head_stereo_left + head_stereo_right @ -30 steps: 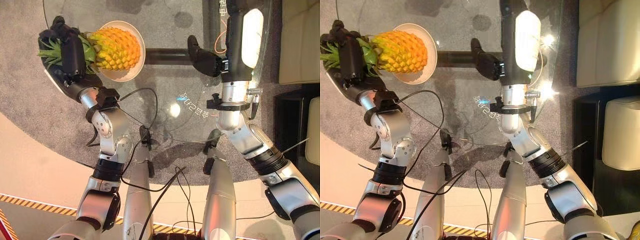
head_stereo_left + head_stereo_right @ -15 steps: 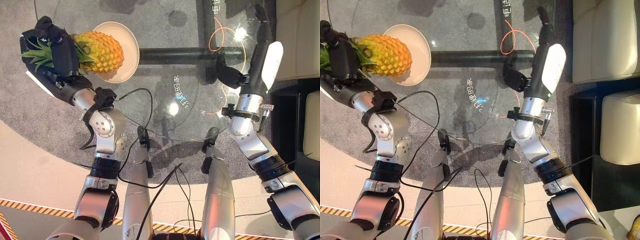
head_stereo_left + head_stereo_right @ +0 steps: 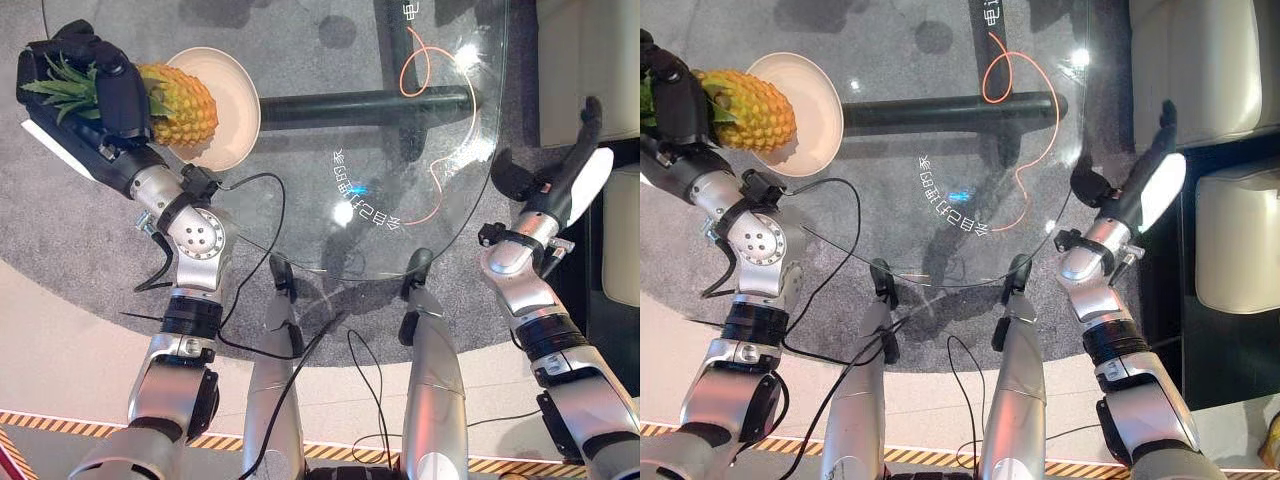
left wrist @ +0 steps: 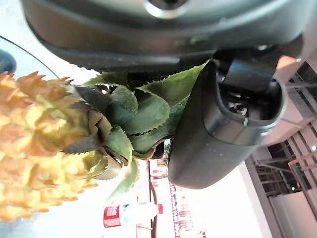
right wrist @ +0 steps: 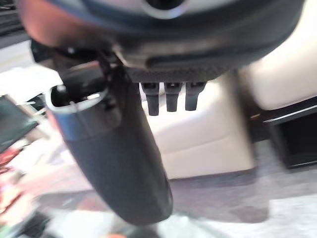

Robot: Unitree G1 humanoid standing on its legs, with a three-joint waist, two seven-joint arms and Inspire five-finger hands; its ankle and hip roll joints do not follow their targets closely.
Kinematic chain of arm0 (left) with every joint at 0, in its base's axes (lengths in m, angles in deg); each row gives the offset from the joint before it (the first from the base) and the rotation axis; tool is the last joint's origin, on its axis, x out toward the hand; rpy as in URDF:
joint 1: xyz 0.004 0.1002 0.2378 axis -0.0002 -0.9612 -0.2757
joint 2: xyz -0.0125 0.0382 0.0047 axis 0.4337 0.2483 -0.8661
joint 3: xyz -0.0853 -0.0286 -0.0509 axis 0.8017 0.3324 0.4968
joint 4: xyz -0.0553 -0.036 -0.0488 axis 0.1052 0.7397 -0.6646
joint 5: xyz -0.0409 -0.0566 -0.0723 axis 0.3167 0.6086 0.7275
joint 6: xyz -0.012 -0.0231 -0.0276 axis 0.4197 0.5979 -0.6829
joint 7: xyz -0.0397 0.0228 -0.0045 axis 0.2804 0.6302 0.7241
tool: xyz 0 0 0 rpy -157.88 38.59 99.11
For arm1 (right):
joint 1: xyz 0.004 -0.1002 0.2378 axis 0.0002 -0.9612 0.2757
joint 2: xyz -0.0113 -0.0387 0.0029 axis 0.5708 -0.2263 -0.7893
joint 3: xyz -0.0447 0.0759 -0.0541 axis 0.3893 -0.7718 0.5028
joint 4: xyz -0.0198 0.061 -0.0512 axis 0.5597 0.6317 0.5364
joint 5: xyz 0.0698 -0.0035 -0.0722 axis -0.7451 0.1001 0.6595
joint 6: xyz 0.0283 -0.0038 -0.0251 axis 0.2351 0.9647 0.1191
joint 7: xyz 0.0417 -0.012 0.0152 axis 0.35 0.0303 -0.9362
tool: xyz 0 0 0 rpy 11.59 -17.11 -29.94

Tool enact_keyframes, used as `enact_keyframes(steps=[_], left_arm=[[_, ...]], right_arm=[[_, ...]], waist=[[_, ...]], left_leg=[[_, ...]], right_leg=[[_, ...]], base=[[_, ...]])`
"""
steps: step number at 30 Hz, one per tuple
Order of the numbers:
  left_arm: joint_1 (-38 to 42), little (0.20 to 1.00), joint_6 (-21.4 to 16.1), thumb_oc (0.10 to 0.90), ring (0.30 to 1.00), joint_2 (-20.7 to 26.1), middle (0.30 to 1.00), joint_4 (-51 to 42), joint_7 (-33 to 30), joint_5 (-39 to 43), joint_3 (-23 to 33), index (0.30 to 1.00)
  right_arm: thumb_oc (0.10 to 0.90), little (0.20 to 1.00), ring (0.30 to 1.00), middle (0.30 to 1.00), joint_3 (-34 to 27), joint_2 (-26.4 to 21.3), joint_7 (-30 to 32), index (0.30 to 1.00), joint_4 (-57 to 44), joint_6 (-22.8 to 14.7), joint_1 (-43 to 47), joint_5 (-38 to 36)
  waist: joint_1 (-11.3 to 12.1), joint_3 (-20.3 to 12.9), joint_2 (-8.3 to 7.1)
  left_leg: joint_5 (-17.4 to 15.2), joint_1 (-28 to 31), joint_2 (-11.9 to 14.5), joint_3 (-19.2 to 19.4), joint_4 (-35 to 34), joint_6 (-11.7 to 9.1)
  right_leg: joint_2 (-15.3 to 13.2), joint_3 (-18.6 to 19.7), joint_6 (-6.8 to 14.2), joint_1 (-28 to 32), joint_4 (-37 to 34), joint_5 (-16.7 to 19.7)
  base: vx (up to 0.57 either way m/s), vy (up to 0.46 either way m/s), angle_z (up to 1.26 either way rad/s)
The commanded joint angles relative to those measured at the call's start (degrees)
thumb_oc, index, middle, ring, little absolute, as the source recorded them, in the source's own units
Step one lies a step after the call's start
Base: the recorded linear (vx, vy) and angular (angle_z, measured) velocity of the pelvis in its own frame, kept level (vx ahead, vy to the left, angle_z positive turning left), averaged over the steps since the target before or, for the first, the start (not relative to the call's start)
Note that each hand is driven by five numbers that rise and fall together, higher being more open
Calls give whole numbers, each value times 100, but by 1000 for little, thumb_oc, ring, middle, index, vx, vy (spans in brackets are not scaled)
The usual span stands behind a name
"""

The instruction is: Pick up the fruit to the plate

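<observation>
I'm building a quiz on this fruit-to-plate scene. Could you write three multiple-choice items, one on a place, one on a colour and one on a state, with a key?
1. Where is the pineapple?
A. In the left hand, its body over the plate's rim
B. Lying on the grey carpet
C. In the right hand

2. What colour is the loose cord seen through the glass table?
A. Blue
B. Orange
C. Green

3. What is the state of the right hand?
A. Curled round the plate
B. Pinching the cord
C. Open, holding nothing, off the table's right edge

Key:
1 A: the left wrist view shows the fingers round the leafy crown, and the eye views show the yellow body over the plate's near rim.
2 B: it loops orange by the dark bar.
3 C: its fingers are straight, beside the cream sofa.
</observation>
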Motion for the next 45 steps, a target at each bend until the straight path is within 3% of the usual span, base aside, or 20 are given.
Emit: enact_keyframes(steps=[1, 9, 18, 30, 45], left_arm=[[878, 200, -772, 100, 300, 806, 300, -106, -211, -603, 48, 300], [1506, 200, -715, 100, 300, 1224, 300, 836, -102, -212, -352, 300], [1953, 200, -639, 100, 300, 1423, 300, 1417, 23, 172, -699, 300], [2389, 200, -523, 100, 300, 1406, 300, 2033, 148, 516, -998, 300], [2543, 200, -338, 100, 300, 1492, 300, 2507, 129, 496, -1156, 300]], right_arm=[[800, 900, 900, 900, -143, -282, 331, 900, 34, -491, 389, -137], [800, 900, 900, 900, 123, -262, -177, 900, 1569, -506, 687, -587], [800, 900, 900, 900, 324, -112, -924, 900, 2857, -664, 770, -414], [800, 900, 900, 900, 754, 76, -1945, 900, 3366, -485, 977, -200], [800, 900, 900, 900, 828, 100, -2060, 900, 3386, -503, 1020, -180]], waist=[[90, -154, -154], [63, -154, -155], [58, -154, -160], [5, -154, -214], [-56, -154, -272]], left_leg=[[-339, -183, 60, -261, 356, -256], [-354, -242, 88, -250, 420, -270], [-431, -343, 98, -284, 570, -237], [-460, -370, 111, -299, 649, -240], [-484, -416, 121, -302, 686, -254]], right_leg=[[-45, -220, 229, 379, -523, 98], [-11, -214, 195, 334, -493, 70], [12, -217, 163, 257, -403, 20], [65, -191, 137, 204, -323, -28], [123, -152, 130, 134, -309, -40]], base=[[-13, -3, -4], [-4, -1, -1], [0, 0, 0], [0, 0, 0], [0, 0, 0]])
